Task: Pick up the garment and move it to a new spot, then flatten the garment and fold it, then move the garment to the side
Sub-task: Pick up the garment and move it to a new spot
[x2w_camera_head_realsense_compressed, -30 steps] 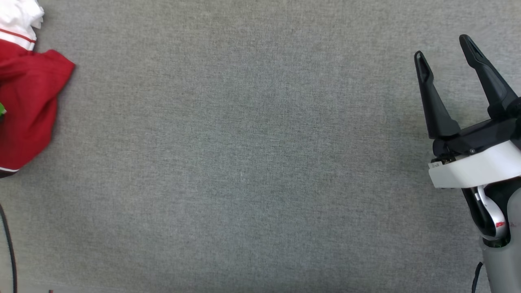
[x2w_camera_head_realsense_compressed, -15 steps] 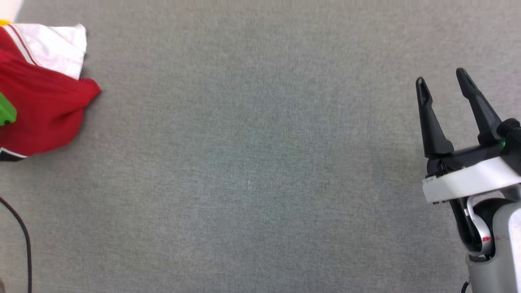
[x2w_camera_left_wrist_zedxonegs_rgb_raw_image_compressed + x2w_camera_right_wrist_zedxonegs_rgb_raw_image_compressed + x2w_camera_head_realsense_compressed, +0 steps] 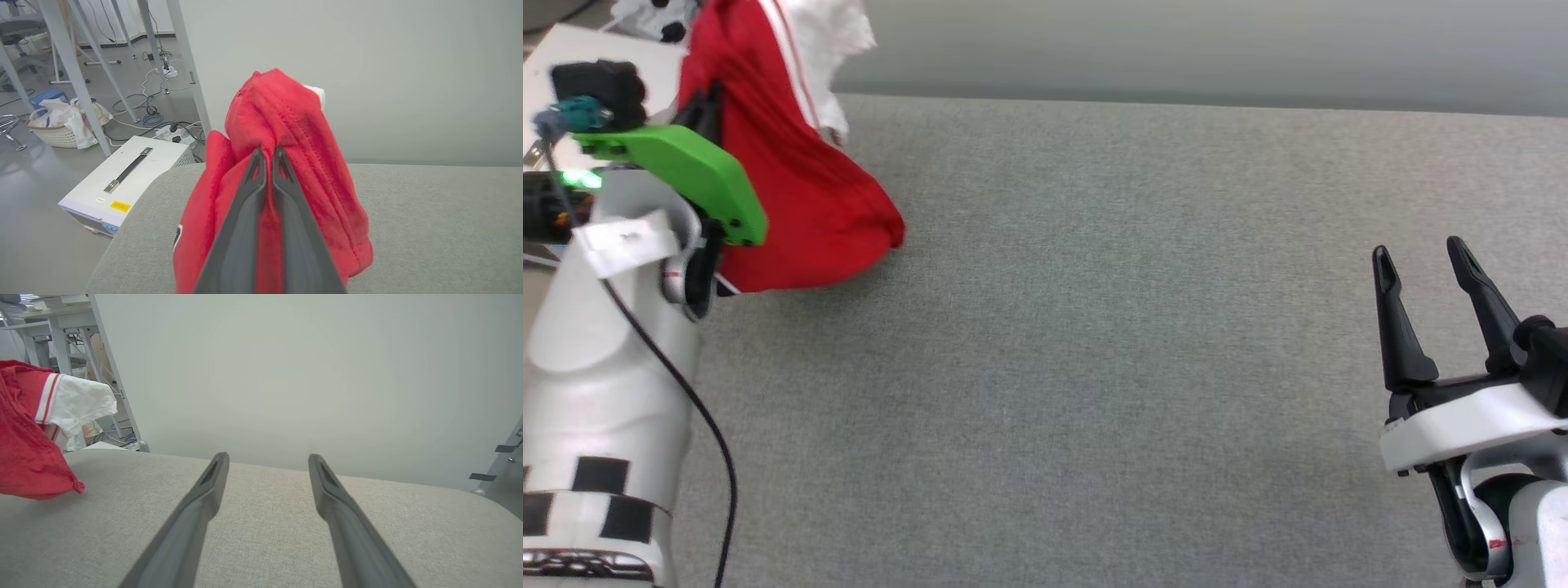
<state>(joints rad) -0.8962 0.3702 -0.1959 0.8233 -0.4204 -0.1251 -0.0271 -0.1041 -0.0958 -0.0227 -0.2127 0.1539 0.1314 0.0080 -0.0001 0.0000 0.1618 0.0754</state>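
The garment (image 3: 800, 188) is a bunched red jersey with a white sleeve (image 3: 837, 49), hanging at the table's far left corner. Its lower end touches or nearly touches the grey cloth. My left gripper (image 3: 269, 152) is shut on a fold of the red fabric (image 3: 298, 134), and the rest droops around its fingers. In the head view my left arm (image 3: 605, 351) with its green wrist plate (image 3: 686, 167) stands in front of the garment. My right gripper (image 3: 1419, 249) hovers open and empty at the near right, far from the garment (image 3: 24, 457).
The grey cloth table (image 3: 1094, 367) ends at a pale wall along its far edge. Off the left corner, on the floor, are a white box with a handle (image 3: 130, 175), a basket (image 3: 53, 132), cables and table legs.
The head camera has swung, so the table's far edge and my left arm now show. The garment hangs higher from the shut left gripper. The right gripper is still open.
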